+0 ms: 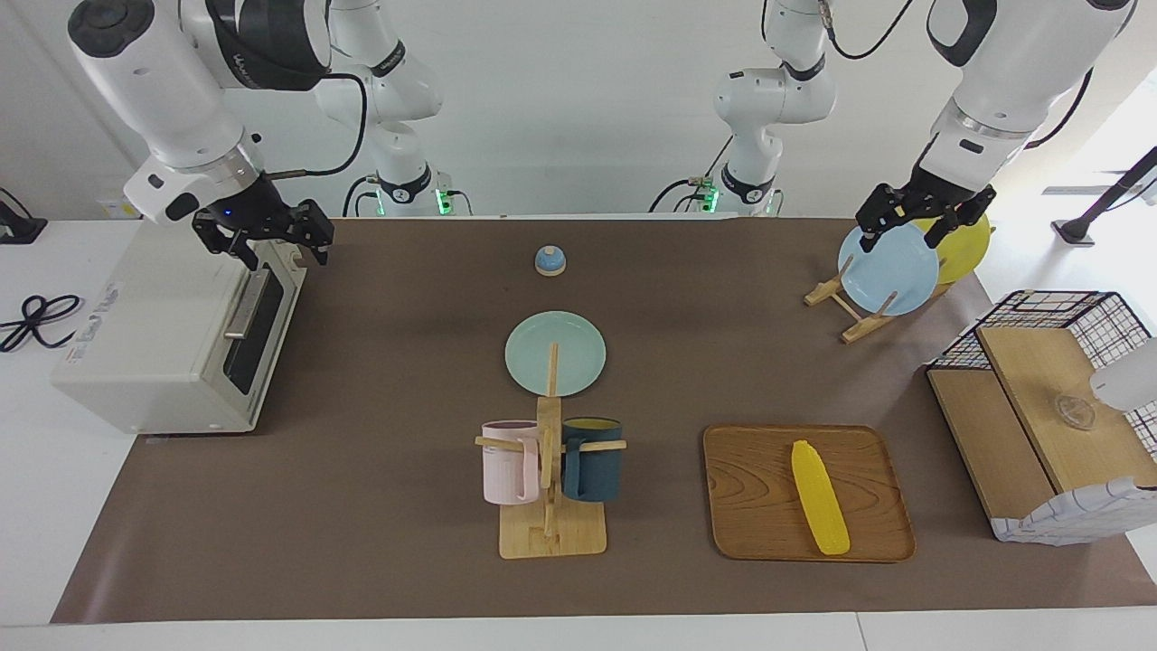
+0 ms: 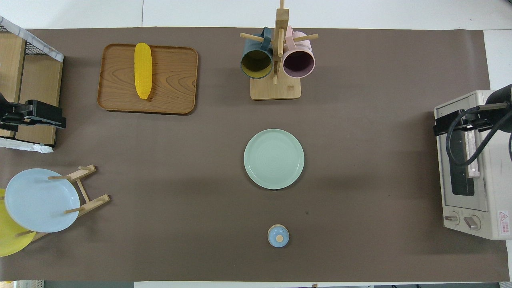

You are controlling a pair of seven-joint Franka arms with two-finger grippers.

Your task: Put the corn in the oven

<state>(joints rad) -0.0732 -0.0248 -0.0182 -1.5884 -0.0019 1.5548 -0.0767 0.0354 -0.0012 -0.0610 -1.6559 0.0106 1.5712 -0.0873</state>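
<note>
Lying crosswise on the wooden tray [image 1: 759,533], the corn [image 1: 820,496] is untouched; the tray sits toward the left arm's end of the bench [image 1: 380,542], farther from the robots than the plate rack [image 1: 854,312]. The oven [image 1: 154,334] stands at the right arm's end of the bench, and its dark glass door appears closed, with the bar handle level along the top of the door.

Task progress: 0 of the required steps are complete as far as the views show. The door is not yet open, the corn is not yet grasped, and nothing is inside the oven that can be seen.

The right claw [image 1: 280,246] hangs just above the upper edge of the oven door, near the handle. Its fingers are spread and hold nothing. This position suggests the door-opening step is in hand.

The left claw [image 1: 922,217] hangs high over its own end of the bench, with fingers spread and empty; this arm waits.

Remaining steps, by judgement: pull the door down, lift the corn off the tray, carry it past the mug stand [image 1: 551,506] and green plate [image 1: 555,353], and set it on the rack inside.
</note>
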